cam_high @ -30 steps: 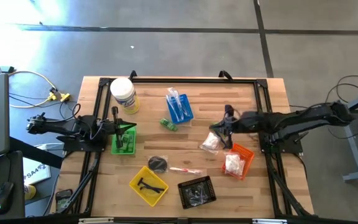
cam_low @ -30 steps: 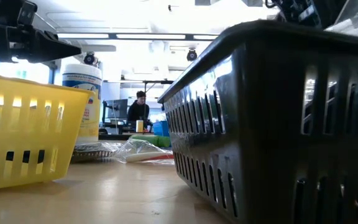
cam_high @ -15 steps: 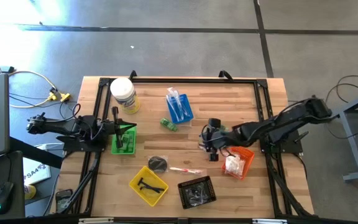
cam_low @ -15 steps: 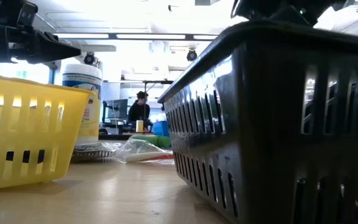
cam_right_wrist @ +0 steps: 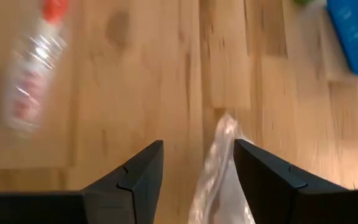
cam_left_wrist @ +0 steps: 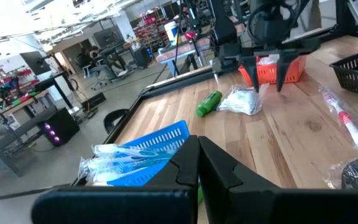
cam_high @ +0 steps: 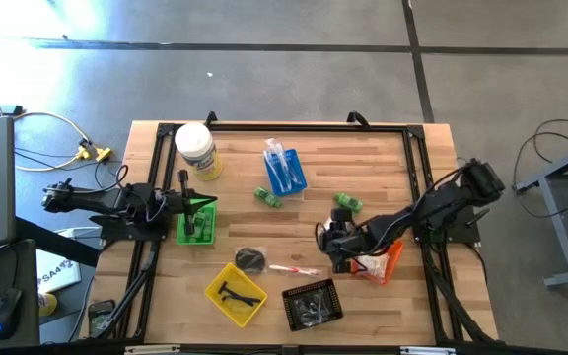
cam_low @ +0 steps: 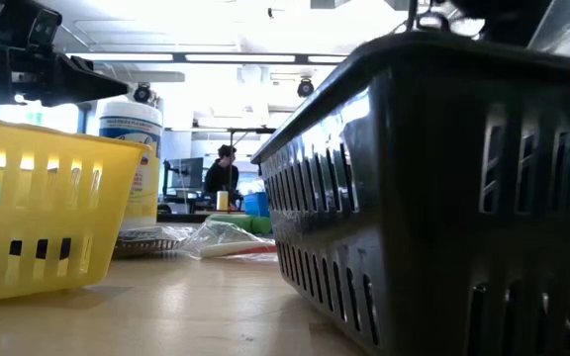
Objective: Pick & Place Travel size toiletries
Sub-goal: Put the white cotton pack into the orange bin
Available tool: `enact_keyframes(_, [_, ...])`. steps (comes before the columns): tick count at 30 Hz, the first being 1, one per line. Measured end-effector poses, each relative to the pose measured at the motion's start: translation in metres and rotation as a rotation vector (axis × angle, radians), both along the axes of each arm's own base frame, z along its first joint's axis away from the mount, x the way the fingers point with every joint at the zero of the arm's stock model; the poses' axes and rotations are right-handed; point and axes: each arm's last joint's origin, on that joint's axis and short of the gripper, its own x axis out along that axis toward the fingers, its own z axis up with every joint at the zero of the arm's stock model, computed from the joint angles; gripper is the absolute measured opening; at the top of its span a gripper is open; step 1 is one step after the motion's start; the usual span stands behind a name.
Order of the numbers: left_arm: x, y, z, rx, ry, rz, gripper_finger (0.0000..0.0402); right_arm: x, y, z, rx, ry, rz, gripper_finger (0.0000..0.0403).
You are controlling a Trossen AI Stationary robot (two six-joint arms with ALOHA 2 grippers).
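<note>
Jaws parted over the white sachet: right gripper straddles the clear packet's end.

Between the spread fingers, the white sachet runs lengthwise out ahead of the wrist, its pointed tip leading, so its long axis lies along the reach and across the closing line (a straight pinch looks workable). It rests on the table just beside the orange tray. A wrapped toothbrush lies well off to one side. Left gripper, closed and empty, waits far away over the green tray.
</note>
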Motion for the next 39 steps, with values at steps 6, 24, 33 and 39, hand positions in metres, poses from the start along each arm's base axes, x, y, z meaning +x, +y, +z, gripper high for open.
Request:
enact_keyframes(6, [0.0,0.0,0.0,0.0,0.001,0.0,0.0,-0.006,0.004,-0.016,-0.074,0.086,-0.035,0.0188])
enact_keyframes(24, [0.0,0.0,0.0,0.008,0.002,-0.001,0.0,-0.008,-0.004,-0.026,-0.266,0.132,-0.058,0.0103])
enact_keyframes(33, [0.0,0.0,0.0,0.008,0.002,-0.002,0.0,-0.005,-0.008,-0.026,-0.247,0.141,-0.052,0.0004])
enact_keyframes(39, [0.0,0.0,0.0,0.008,0.002,-0.002,0.0,0.01,0.0,-0.007,-0.304,0.07,-0.005,0.0003])
